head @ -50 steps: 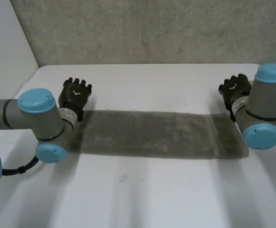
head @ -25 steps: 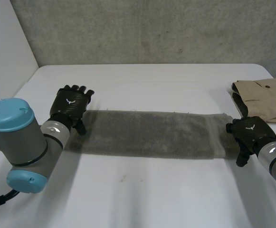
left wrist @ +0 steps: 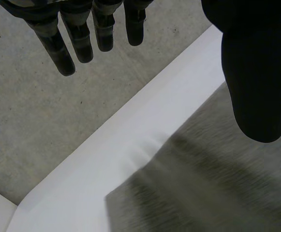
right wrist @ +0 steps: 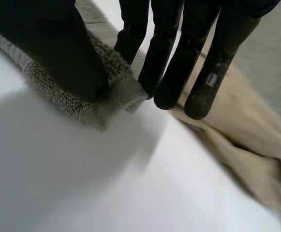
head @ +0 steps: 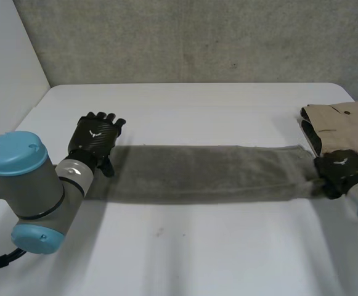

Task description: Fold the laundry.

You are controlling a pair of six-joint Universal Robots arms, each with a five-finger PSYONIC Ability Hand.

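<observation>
Two hands: your left hand [head: 94, 137] sits at the 9 o'clock end of the towel [head: 203, 174], your right hand [head: 341, 171] at its 3 o'clock end.
Left hand: relaxed, with its fingers [left wrist: 77, 38] straight and off the cloth and its thumb hovering over the end corner; it grips nothing.
Right hand: clamped on the towel's end, thumb on top and fingers behind the hem.
Towel: grey, lying flat as a long narrow strip across the middle of the white table [head: 197, 253], running 9 to 3 o'clock.
Beige garment [head: 345, 126]: folded, at the table's 3 o'clock edge, just past the right hand.
Done: judging by the strip, the lengthwise fold looks made, and the beige piece seems finished.
Left: you have yet to bring the two ends together crosswise.
Change: half a second ago the 3 o'clock end lay flat, with a paler band across it. Now it is gripped, and the right hand has moved further toward 3 o'clock. The left hand has barely shifted.
</observation>
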